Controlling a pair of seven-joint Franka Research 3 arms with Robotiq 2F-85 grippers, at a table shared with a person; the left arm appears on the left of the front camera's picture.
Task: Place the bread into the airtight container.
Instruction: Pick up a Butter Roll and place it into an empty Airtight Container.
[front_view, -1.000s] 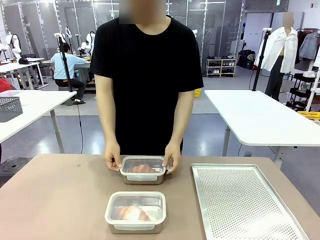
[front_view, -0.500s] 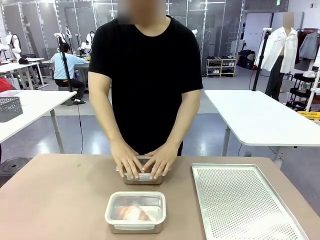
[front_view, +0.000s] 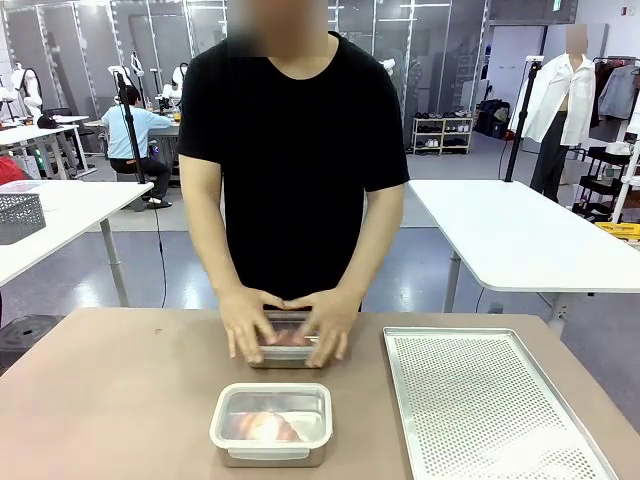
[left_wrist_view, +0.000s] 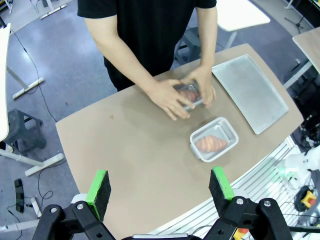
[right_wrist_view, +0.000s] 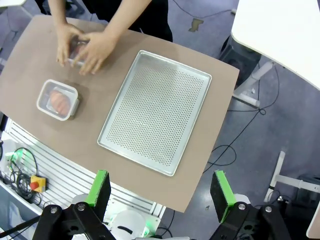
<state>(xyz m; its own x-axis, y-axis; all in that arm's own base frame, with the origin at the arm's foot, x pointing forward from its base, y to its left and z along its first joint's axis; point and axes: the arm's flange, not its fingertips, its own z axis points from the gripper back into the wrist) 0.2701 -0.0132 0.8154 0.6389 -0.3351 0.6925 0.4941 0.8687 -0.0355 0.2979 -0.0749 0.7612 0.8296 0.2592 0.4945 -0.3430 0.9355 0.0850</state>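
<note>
Two clear-lidded metal airtight containers sit on the brown table. The far container (front_view: 287, 342) holds bread, and the person's two hands (front_view: 250, 322) are arched over its lid. The near container (front_view: 271, 424) is lidded with a golden-brown bread (front_view: 263, 427) inside. My left gripper (left_wrist_view: 160, 187) hangs open high above the table, far from the near container (left_wrist_view: 214, 139) and the covered far container (left_wrist_view: 190, 95). My right gripper (right_wrist_view: 160, 194) also hangs open high up, with the near container (right_wrist_view: 58, 100) and the person's hands (right_wrist_view: 82, 45) far below.
A perforated metal tray (front_view: 480, 400) lies bare on the table's right side, also seen as the tray (right_wrist_view: 155, 112) from above. The person stands at the far edge. White tables stand beyond on both sides.
The person's hands moved from the sides of the far container onto its lid and are now arched over it. The near container and both grippers have not moved.
</note>
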